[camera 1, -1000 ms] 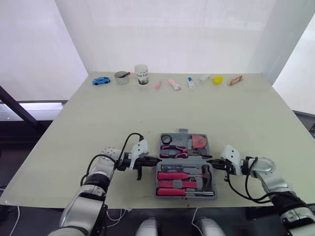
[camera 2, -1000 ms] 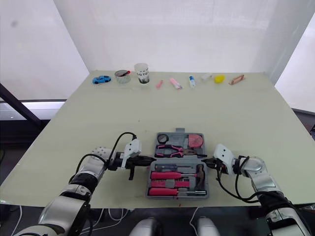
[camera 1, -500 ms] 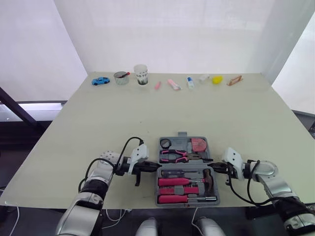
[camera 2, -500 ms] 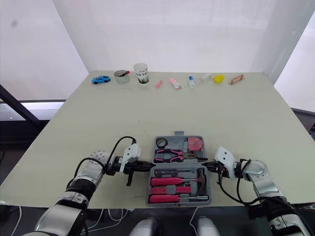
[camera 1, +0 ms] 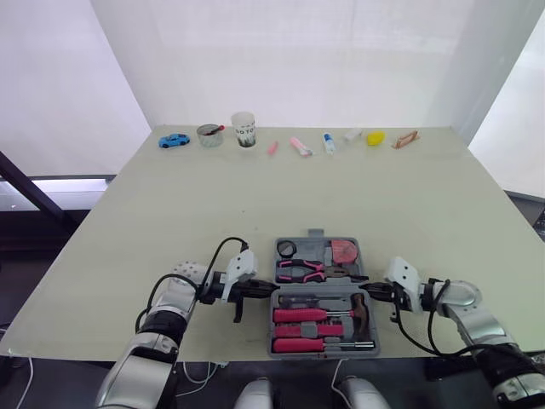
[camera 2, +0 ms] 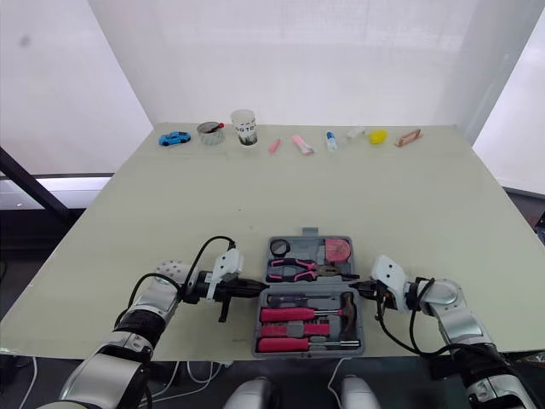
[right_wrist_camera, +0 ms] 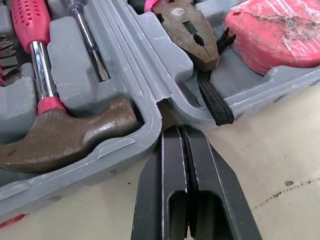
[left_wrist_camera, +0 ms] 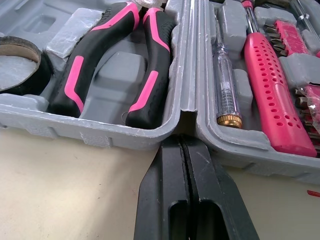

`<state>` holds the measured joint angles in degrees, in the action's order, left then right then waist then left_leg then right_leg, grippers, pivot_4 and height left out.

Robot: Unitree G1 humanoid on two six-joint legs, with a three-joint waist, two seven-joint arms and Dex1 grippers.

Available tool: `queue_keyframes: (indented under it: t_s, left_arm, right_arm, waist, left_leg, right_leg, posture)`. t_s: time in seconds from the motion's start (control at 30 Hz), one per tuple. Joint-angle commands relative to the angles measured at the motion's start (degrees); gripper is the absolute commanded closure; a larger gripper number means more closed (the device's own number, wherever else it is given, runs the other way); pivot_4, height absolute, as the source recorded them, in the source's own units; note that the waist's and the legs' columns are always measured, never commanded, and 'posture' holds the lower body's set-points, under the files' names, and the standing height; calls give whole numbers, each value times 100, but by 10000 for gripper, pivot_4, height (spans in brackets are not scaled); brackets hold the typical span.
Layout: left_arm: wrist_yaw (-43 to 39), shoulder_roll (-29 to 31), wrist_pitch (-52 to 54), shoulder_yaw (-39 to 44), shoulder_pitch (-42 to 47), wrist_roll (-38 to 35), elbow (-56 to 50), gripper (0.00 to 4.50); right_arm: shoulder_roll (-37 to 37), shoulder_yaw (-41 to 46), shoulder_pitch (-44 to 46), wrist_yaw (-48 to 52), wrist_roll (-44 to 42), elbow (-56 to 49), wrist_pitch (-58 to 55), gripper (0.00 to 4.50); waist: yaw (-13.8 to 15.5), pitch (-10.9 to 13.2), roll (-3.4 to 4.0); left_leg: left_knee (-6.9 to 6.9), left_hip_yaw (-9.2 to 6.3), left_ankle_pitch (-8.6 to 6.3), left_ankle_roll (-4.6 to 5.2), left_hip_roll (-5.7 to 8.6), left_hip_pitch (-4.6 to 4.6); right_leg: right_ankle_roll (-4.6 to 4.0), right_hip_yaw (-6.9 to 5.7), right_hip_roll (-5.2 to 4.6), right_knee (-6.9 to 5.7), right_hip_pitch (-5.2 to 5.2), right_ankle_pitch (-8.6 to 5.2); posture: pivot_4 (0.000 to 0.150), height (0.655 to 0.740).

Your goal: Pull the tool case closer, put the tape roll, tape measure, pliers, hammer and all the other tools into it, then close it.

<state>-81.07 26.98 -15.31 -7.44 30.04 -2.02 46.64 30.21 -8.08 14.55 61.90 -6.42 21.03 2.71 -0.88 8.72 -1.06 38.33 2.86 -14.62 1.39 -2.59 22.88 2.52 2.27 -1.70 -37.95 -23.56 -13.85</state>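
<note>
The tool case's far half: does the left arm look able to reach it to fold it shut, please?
Probably yes: the left tool, shut, points into the hinge gap at the left side of the tool case, beside that half's wall, with nothing between.

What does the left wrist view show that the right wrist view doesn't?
Left wrist: pliers handles, tape roll, tester screwdriver, the end of the hammer's pink handle. Right wrist: hammer head, tape measure, black strap, the pliers' nose. Both: the hinge notch of the grey tool case, met by a shut tool: left tool in one, right tool in the other.
</note>
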Motion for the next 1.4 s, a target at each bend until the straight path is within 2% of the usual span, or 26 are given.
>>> queue_keyframes:
  t_s: [0.03,0.2,0.37,0.4,0.43,0.5,0.53,0.7,0.93,1.07,1.27,1.4]
  left_arm:
    - [-27,362,80,128,-188,-112,-163,45000]
    - [-51,658,525,433,-453,-675,-887,45000]
    - [-175,731,1592,652,-993,-1537,-2501,45000]
    - [-191,728,1775,615,-1114,-1661,-2838,45000]
    - [-178,725,1918,563,-1217,-1736,-3118,45000]
    - [-124,710,2211,401,-1424,-1837,-3707,45000]
    - [-86,709,2324,329,-1502,-1854,-3929,45000]
    - [-2,720,2476,-164,-1748,-1637,-4491,45000]
    - [326,578,2291,-760,-1761,-1113,-4311,45000]
    - [637,395,2365,-1004,-1778,-838,-4147,45000]
    - [809,555,2170,-1366,-1919,-329,-3908,45000]
    - [871,558,2076,-1434,-1974,-311,-3853,45000]
  right_arm:
    - [194,378,-64,-11,-278,-136,-28,44815]
    - [352,766,-75,93,-743,-158,-551,44815]
    - [325,1040,235,124,-1204,-74,-1353,22011]
    - [298,1052,341,117,-1268,-26,-1530,15679]
    - [267,1061,447,94,-1321,27,-1694,12612]
    - [203,1038,731,68,-1420,196,-2157,2272]
    - [188,1007,858,64,-1445,266,-2387,992]
    - [23,856,1619,105,-1373,934,-3038,992]
    - [-296,610,2629,240,-945,2489,-2852,992]
    - [-537,802,3185,447,-998,3362,-2886,992]
    - [-641,590,3642,563,-498,4307,-2725,992]
    - [-758,588,3757,762,-354,4600,-2835,992]
  waist:
    - [-30,2,-2]
    - [-61,4,-3]
    - [-25,7,-7]
    - [-20,7,-6]
    - [-25,7,-6]
    - [-26,7,-6]
    - [-21,7,-6]
    - [-5,8,-5]
    - [-5,10,-3]
    - [-23,11,-1]
    - [-12,10,1]
    - [-24,2,8]
  left_leg:
    - [0,0,0,0,-2,0]
    - [-1,-9,0,0,-7,0]
    - [0,-13,0,0,-8,3]
    - [0,-13,0,0,-7,3]
    - [0,-13,0,0,-8,2]
    - [0,-13,0,0,-8,1]
    - [0,-12,0,0,-7,1]
    - [-1,-10,0,0,-5,2]
    - [-2,1,0,0,-4,4]
    - [-1,3,0,0,-3,4]
    - [-4,2,0,0,-4,5]
    - [-4,1,0,0,-4,-3]
  right_leg:
    - [0,1,1,0,-1,0]
    - [-1,3,2,-2,-4,0]
    - [0,4,-6,-1,-4,1]
    - [0,5,-6,0,-5,1]
    - [0,7,-8,-1,-4,1]
    - [0,9,-6,-1,-5,1]
    - [0,8,-6,-2,-5,1]
    - [-1,7,-4,0,-5,0]
    - [-1,5,-3,1,-8,0]
    - [-1,9,-3,1,-8,1]
    - [-2,1,-4,1,-8,0]
    - [-2,9,-5,0,-3,1]
  posture:
    - [1500,7400]
    - [1500,7400]
    - [1500,7400]
    - [1500,7400]
    - [1500,7400]
    - [1500,7400]
    - [1500,7400]
    - [1500,7400]
    - [1500,7400]
    - [1500,7400]
    - [1500,7400]
    - [1500,7400]
